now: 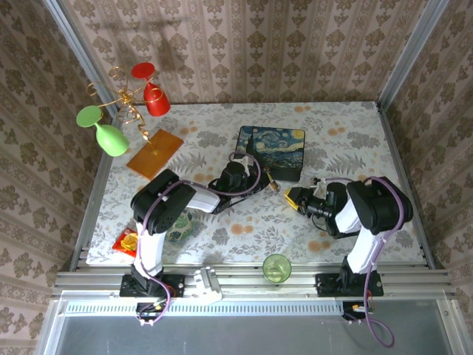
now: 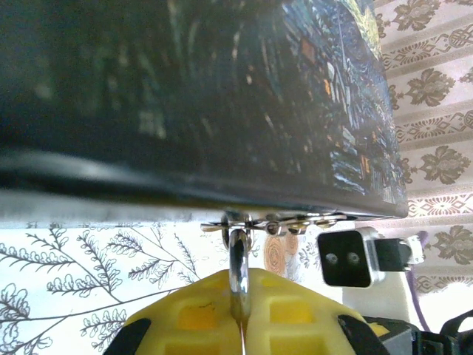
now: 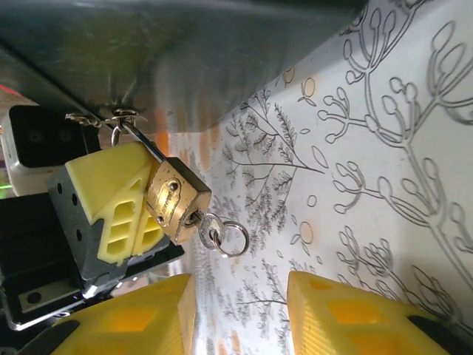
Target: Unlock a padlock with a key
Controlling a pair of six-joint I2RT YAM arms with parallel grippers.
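My left gripper point(image 2: 240, 325) clamps the padlock point(image 3: 174, 200) by its shackle at the front of the starry-night box point(image 1: 271, 148), so that the body does not swing. My right gripper point(image 3: 240, 314) is released and empty, just near the key point(image 3: 213, 233) that sits in the keyhole.

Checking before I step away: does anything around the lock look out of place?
Yes. The small brass padlock does not hang free on the hasp of the starry-night painted box: the left gripper pinches its shackle. A silver key sits in its keyhole unheld; the right gripper is open, apart from it.
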